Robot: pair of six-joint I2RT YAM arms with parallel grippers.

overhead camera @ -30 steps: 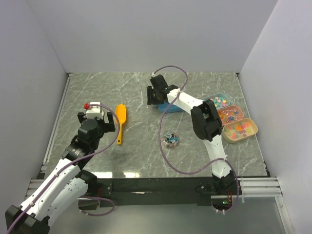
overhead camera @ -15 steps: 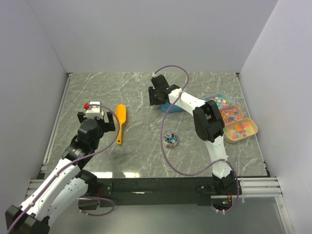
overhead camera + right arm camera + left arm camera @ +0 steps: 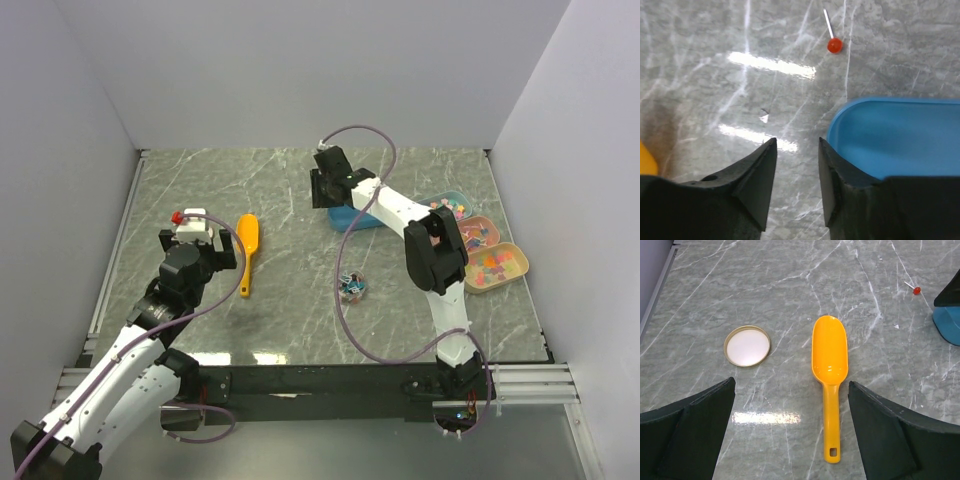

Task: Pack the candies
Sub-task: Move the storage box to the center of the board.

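The candies lie in a small blue and dark cluster on the marble table, in front of the right arm. They show in neither wrist view. My right gripper hangs far back over the left end of an empty blue container. In the right wrist view that gripper has a narrow gap between its jaws with only tabletop in it, and the blue container lies just beside the right finger. My left gripper is wide open to the left of an orange scoop.
A round gold-rimmed lid lies left of the scoop. A small red-headed stick lies beyond the blue container. Three trays stand at the right: a blue one holding pastel sweets and two orange ones holding mixed and orange-red sweets.
My right gripper has shifted slightly right and farther back by the blue container, and its jaws have narrowed a little. The left arm has not moved.
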